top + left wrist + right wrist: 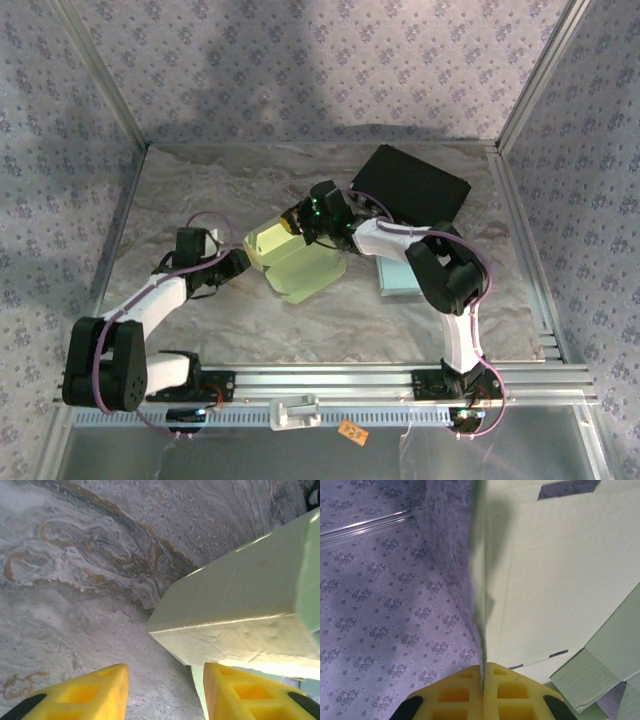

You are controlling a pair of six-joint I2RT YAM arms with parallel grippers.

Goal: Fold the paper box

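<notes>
paper box: pale green paper box (297,266), centre of the top view, on the marbled table (200,190); part folded, one flap raised at its upper-left end, flatter panel spreading toward lower right.
box, left wrist view: long pale green folded panel, runs from frame centre to the right edge, tilted, its corner just above the table.
box, right wrist view: wide pale panel fills the right half, seen edge-on down the middle; dark tab marks at top right and lower right; a second folded piece at lower right.
right gripper: right gripper (483,670), bottom centre of its wrist view, yellow fingers pressed together on the thin edge of the box panel, pinching it. In the top view it sits at the raised flap, just above frame centre.
left gripper: left gripper (165,672), bottom of its wrist view, yellow fingers apart, bare table between them, nothing held; right finger just under the box's near edge, contact cannot be told. In the top view it sits just left of the box.
black case: flat black case (411,184), upper right of the table, apart from the box.
blue item: light blue flat item (393,278), right of the box, partly under the right arm.
backdrop: patterned wall (380,605), left half of the right wrist view.
</notes>
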